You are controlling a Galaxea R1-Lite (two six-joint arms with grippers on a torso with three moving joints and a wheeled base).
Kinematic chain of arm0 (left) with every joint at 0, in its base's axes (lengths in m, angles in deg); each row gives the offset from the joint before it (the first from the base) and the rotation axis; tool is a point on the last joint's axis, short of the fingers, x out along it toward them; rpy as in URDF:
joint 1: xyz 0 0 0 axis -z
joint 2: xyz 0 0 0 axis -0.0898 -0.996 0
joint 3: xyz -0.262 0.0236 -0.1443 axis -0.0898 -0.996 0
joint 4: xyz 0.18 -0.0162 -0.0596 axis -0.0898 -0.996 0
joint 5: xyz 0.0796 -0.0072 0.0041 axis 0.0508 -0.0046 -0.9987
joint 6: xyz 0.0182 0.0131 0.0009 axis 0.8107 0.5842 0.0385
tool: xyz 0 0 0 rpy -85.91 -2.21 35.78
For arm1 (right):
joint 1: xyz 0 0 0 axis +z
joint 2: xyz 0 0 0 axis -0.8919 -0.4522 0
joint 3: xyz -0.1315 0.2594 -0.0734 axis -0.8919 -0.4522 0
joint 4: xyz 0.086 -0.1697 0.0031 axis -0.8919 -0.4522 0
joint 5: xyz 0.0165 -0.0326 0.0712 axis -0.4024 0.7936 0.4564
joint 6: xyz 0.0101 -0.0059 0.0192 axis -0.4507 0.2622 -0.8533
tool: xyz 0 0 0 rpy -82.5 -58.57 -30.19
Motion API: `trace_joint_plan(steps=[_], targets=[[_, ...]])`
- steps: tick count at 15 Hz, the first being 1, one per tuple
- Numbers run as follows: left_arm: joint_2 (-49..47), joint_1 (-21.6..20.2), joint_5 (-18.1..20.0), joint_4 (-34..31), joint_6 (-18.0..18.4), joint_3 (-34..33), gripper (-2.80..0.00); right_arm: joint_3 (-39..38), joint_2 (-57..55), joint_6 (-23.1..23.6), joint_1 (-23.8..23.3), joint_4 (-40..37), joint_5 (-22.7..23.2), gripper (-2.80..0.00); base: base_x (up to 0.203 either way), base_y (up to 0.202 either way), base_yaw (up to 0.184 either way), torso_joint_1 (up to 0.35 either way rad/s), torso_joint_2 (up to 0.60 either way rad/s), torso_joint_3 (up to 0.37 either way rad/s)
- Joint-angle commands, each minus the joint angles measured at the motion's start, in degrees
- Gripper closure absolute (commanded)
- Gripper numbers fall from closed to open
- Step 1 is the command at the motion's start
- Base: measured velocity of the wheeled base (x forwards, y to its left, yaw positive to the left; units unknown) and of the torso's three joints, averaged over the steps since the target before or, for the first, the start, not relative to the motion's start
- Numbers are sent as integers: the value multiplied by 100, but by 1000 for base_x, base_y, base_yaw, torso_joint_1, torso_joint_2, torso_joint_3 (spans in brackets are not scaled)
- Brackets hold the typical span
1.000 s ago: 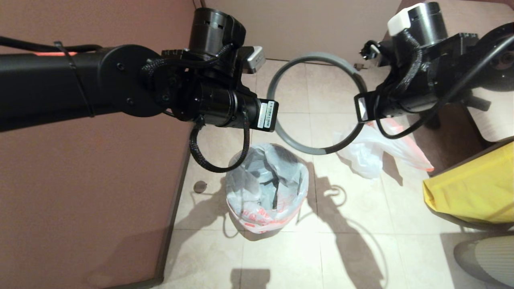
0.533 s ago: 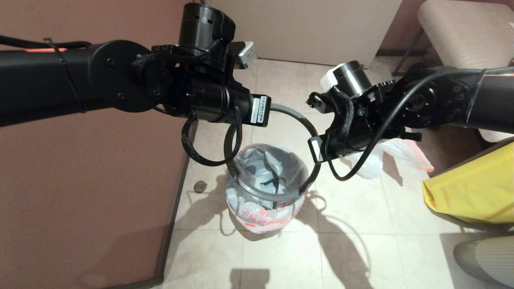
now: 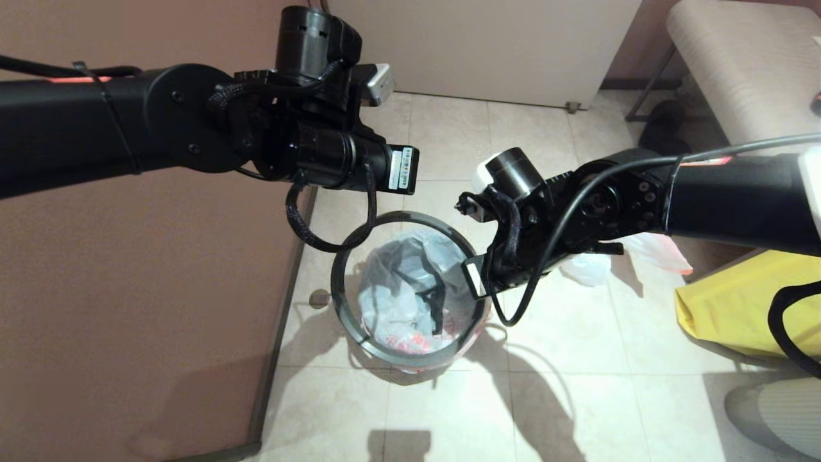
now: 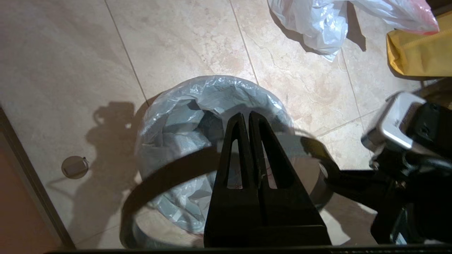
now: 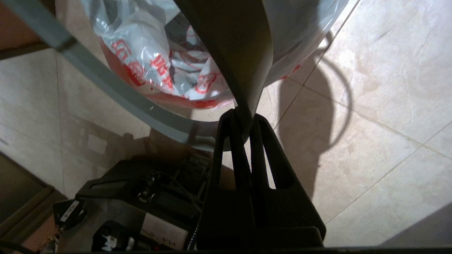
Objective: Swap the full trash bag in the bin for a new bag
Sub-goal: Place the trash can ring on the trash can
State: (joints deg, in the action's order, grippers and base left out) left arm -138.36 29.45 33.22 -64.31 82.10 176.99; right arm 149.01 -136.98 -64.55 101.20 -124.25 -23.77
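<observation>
The right gripper (image 5: pixel 243 118) is pinched on the grey ring (image 3: pixel 343 317), holding it tilted just over the bin's (image 3: pixel 423 367) mouth. The bin stands on the tiled floor (image 3: pixel 564 385) near the brown wall (image 3: pixel 141 308), lined with the new bag (image 3: pixel 410 289), its red print folded over the bin's near side. The left gripper (image 4: pixel 248 118) hangs above the bin with fingers pressed together, holding nothing. The full bag (image 3: pixel 641 250) lies on the floor to the right, partly behind the right arm, beside a yellow bag (image 3: pixel 737 308).
</observation>
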Motion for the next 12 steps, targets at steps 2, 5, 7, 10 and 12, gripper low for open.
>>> trace_joint_plan(steps=[2,5,7,10,12], targets=[[19,-24,-5,-10,-4,-1,0,0,-150,-31,8,-41,1,0,0,0,0,0,0,0],[11,-33,-5,-10,-4,8,0,8,-553,-29,-196,375,-18,0,0,0,0,0,0,0],[-7,-51,-5,-10,-4,8,0,34,-628,-21,-345,784,9,0,0,0,0,0,0,0],[-77,-16,-5,-10,-4,17,0,19,-508,-11,-354,745,225,0,0,0,0,0,0,0],[-86,-15,-5,-10,5,17,0,24,-383,-11,-346,546,402,0,0,0,0,0,0,0]])
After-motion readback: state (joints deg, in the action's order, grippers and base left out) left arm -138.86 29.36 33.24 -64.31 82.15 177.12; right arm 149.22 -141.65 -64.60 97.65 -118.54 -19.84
